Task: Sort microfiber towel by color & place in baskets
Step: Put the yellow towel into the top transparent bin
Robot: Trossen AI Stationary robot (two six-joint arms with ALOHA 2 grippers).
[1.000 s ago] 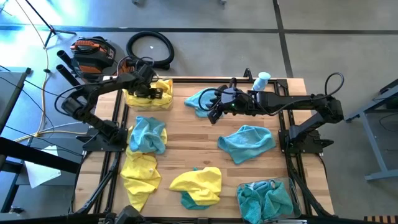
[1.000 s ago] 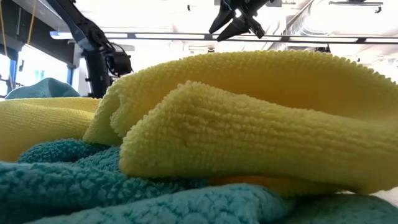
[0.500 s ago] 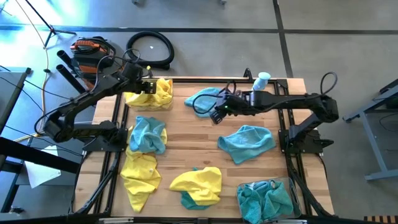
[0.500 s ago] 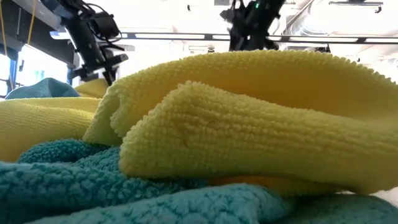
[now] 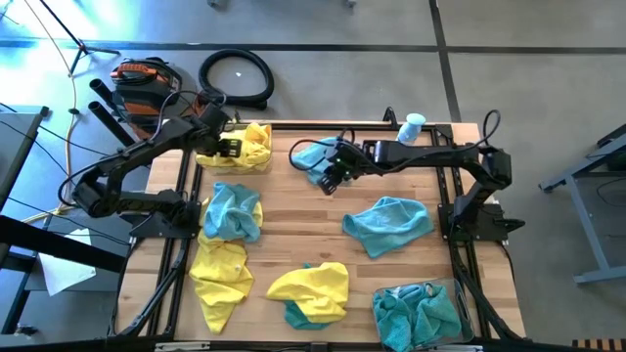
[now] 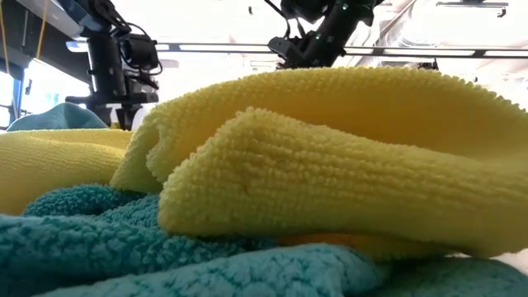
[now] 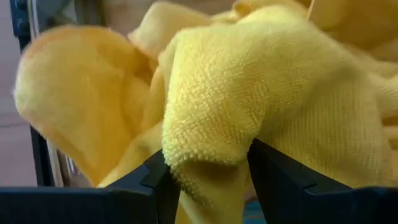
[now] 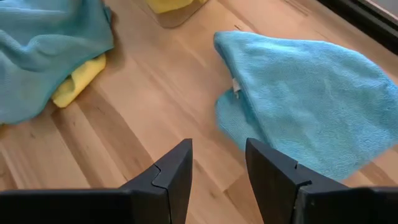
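Below the left hand's (image 7: pixel 208 180) part-open fingers sits a yellow towel (image 7: pixel 249 106) fold.

Fuzzy looped-pile cloth towels (image 6: pixel 330 165) lie on smooth matt wood table (image 5: pixel 303 220).

Left gripper (image 5: pixel 229 147) at upper left of the high view, over the towel pile in the far-left basket (image 5: pixel 235 147). Right gripper (image 5: pixel 329 181) upper centre, beside a flat towel (image 5: pixel 313 154). Spray bottle (image 5: pixel 412 126) upper right; second basket (image 5: pixel 419 313) lower right, towels inside.
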